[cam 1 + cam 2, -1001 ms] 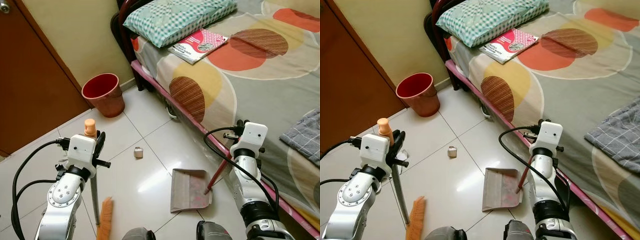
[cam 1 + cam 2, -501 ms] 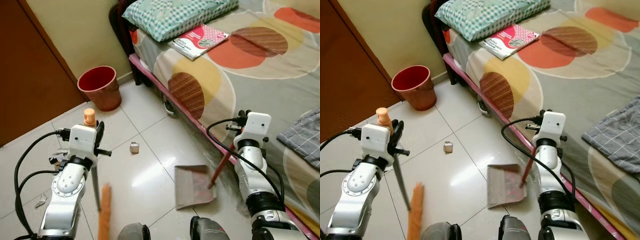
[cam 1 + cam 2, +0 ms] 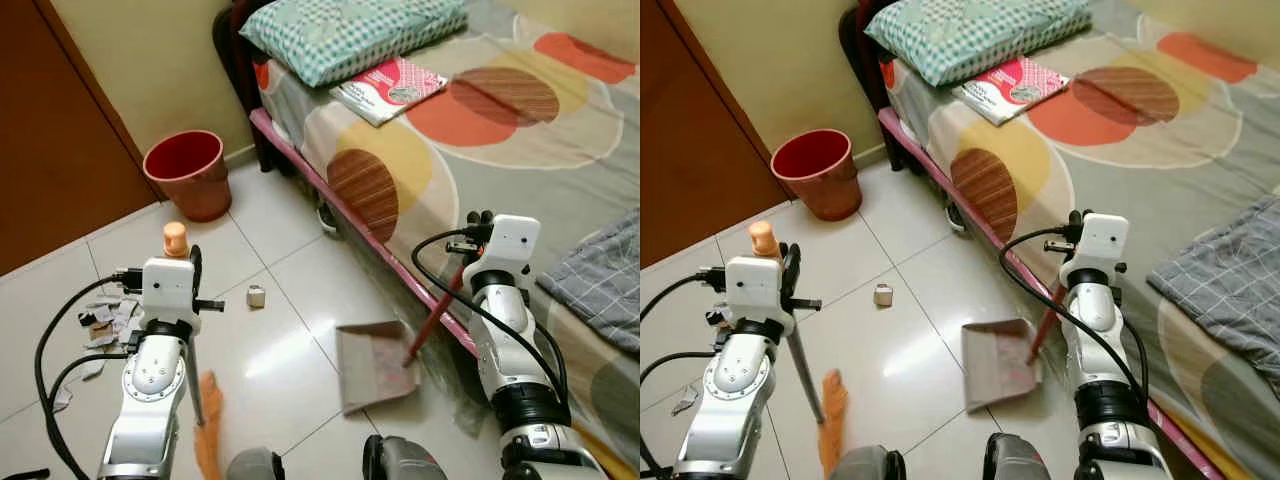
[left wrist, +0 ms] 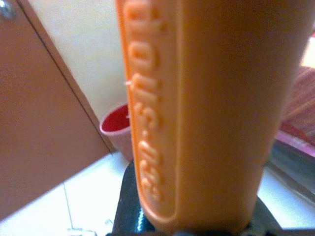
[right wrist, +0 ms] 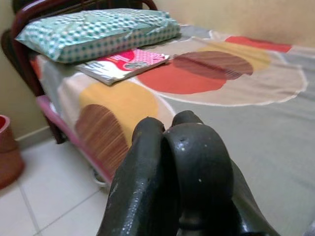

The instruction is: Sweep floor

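My left fingers [image 3: 190, 262] clamp the broom [image 3: 207, 440], bristles cut off at 7 o'clock; right fingers [image 3: 478, 216], pressed together, grip the dustpan [image 3: 374, 366] handle.

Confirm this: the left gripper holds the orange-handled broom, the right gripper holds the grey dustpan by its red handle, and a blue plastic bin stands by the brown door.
One detail is wrong: the round plastic bin by the brown door is red, not blue, as the left eye view shows. The rest stands: the left gripper holds the orange-handled broom, and the right gripper holds the grey dustpan by its red handle.
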You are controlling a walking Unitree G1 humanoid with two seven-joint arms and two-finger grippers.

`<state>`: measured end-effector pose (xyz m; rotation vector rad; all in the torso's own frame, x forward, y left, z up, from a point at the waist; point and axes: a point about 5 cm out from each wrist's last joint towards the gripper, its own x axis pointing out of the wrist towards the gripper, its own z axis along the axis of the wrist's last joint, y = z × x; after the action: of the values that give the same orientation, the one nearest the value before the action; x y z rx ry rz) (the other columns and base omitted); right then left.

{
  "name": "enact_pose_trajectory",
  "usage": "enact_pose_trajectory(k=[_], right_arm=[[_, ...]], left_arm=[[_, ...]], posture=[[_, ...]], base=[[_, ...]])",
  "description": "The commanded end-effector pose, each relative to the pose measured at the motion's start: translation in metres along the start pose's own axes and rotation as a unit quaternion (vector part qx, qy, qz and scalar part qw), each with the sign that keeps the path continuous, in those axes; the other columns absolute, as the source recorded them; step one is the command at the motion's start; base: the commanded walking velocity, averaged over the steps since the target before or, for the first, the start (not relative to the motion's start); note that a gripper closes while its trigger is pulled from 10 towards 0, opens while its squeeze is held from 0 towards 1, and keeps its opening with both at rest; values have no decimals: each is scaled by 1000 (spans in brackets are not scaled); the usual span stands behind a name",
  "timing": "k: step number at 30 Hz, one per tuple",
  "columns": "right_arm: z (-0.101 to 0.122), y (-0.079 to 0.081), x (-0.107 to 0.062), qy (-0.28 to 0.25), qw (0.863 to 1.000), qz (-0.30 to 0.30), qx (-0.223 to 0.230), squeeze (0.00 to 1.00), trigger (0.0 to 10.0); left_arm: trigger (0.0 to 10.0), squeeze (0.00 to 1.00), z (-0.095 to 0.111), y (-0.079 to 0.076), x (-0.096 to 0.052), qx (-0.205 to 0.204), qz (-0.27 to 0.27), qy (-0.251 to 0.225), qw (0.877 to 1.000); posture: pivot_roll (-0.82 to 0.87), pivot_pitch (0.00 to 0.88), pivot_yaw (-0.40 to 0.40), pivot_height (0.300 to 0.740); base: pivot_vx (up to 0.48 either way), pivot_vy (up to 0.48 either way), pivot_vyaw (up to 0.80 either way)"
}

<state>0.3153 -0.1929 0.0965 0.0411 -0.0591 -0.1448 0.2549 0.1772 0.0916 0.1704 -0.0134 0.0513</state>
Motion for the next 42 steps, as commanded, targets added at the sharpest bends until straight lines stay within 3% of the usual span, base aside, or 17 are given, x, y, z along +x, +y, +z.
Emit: enact_pose_trajectory(k=[1,3,8,9,10,12,15,18,21,25,32,35,42], right_arm=[[0,5,-7,1,1000,11,20,0,510],[-9,6,-15,17,999,16,23,0,1961],[-22,9,-16,52,998,36,11,0,2431],[-15,15,-13,46,997,63,8,0,8941],[-9,19,-10,41,996,85,5,0,10000],[-8,19,-8,42,995,89,0,0,10000],[-19,15,-8,77,993,89,-7,0,10000],[-23,18,-11,91,991,103,6,0,10000],[-32,22,-19,123,984,125,-6,0,10000],[-34,22,-25,142,980,140,0,0,10000],[-34,7,-34,184,972,144,11,0,10000],[-31,1,-46,212,964,157,38,0,10000],[-26,-8,-59,241,955,171,8,0,10000]], left_arm=[[10000,0,-5,4,-5,0,12,1,1000],[10000,0,-9,3,-8,1,15,4,1000],[10000,0,-11,-2,1,-3,21,9,1000],[10000,0,-3,-10,7,-8,2,-11,1000],[10000,0,1,-15,13,-16,-2,-20,1000],[10000,0,0,-15,16,-19,2,-18,1000],[10000,0,-4,-18,20,-57,3,8,998],[10000,0,4,-24,17,-68,-7,-6,998],[10000,0,-2,-20,16,-47,-2,0,999],[10000,0,-2,-12,20,-48,7,-7,999],[10000,0,2,-4,21,-36,28,-11,999],[10000,0,-3,-1,12,-20,17,-2,1000],[10000,0,-7,5,8,-14,18,6,1000]], posture=[[-8,0,-1,740],[13,0,-16,740],[-1,0,7,740],[-17,0,2,740],[-29,0,-14,740],[-29,0,-21,740],[-8,0,-38,740],[2,0,-40,740],[7,0,-52,740],[6,0,-58,740],[25,0,-44,740],[26,0,-26,740],[25,0,-13,740]], base=[[0,0,0],[0,0,0],[0,0,0],[0,0,0],[0,0,0],[0,0,0],[0,0,0],[0,0,0],[0,0,0],[0,0,0],[0,0,0],[0,0,0],[0,0,0]])
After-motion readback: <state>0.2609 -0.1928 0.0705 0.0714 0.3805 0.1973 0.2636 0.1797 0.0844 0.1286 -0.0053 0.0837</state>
